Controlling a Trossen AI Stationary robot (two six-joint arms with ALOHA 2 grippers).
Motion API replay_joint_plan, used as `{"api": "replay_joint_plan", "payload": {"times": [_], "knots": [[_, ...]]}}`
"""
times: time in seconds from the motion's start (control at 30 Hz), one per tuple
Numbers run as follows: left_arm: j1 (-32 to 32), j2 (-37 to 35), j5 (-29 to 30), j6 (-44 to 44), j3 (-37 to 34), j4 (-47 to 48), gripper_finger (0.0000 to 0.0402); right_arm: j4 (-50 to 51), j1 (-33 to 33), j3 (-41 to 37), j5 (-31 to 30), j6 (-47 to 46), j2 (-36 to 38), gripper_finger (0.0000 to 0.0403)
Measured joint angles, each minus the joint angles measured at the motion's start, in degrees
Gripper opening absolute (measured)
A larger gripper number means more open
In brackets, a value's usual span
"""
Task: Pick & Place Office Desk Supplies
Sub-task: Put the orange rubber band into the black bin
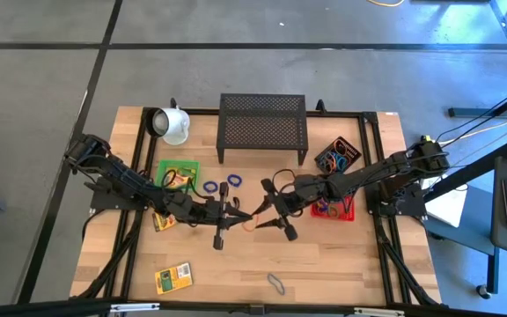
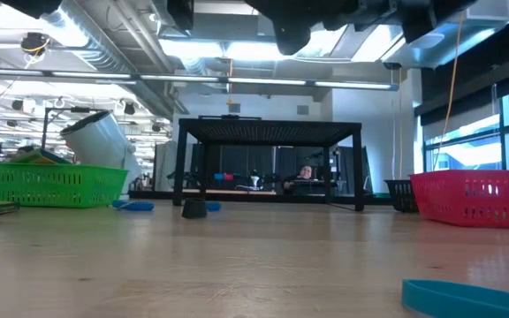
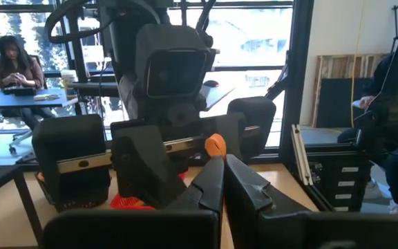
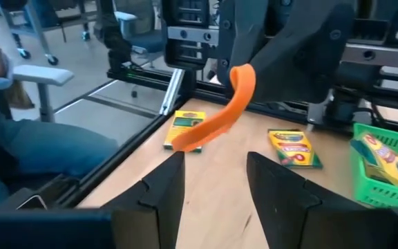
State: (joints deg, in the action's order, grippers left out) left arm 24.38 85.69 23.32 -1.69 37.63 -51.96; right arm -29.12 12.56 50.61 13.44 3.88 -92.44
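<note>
Orange rubber band (image 1: 252, 217) hangs in the air above the middle of the wooden table (image 1: 324, 264), pinched in the closed fingers of the left gripper (image 1: 238, 214). At its 3 o'clock, the right gripper (image 1: 267, 214) has its fingers spread open, holding nothing. A person sits at a desk in the room behind.

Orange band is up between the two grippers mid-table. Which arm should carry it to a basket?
Left, probably. The left gripper is shut on the orange rubber band, while the right gripper faces it open and holds nothing. The green basket is on the left arm's side.
</note>
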Motion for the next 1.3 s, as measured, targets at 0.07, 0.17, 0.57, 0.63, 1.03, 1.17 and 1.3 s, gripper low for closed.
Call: {"api": "replay_joint_plan", "payload": {"times": [0.07,0.17,0.57,0.63,1.03,1.17,1.3], "knots": [[0.0,0.0,0.0,0.0,0.0,0.0,0.0002,0.0,0.0,0.0,1.0,0.0,0.0,0.0158],[0.0,0.0,-0.1,0.0,0.0,0.2,0.0002,0.0,0.0,0.0,1.1,0.0,0.0,0.0158],[0.0,0.0,0.0,0.0,0.0,1.2,0.0002,0.0,0.3,0.0,11.2,4.3,0.0,0.0158],[0.0,0.0,0.0,0.0,0.0,1.2,0.0002,-0.5,0.8,0.0,13.1,6.1,0.0,0.0158],[0.0,0.0,0.0,-0.2,0.0,1.2,0.0003,-3.3,1.5,0.0,3.7,7.1,0.0,0.0158],[0.0,0.0,0.0,-1.6,0.0,1.2,0.0003,-5.2,1.5,0.0,3.4,4.6,0.0,0.0158],[0.0,0.0,0.0,-1.6,0.0,1.2,0.0003,-5.6,1.6,0.0,3.5,-0.8,0.0,0.0158]]}}
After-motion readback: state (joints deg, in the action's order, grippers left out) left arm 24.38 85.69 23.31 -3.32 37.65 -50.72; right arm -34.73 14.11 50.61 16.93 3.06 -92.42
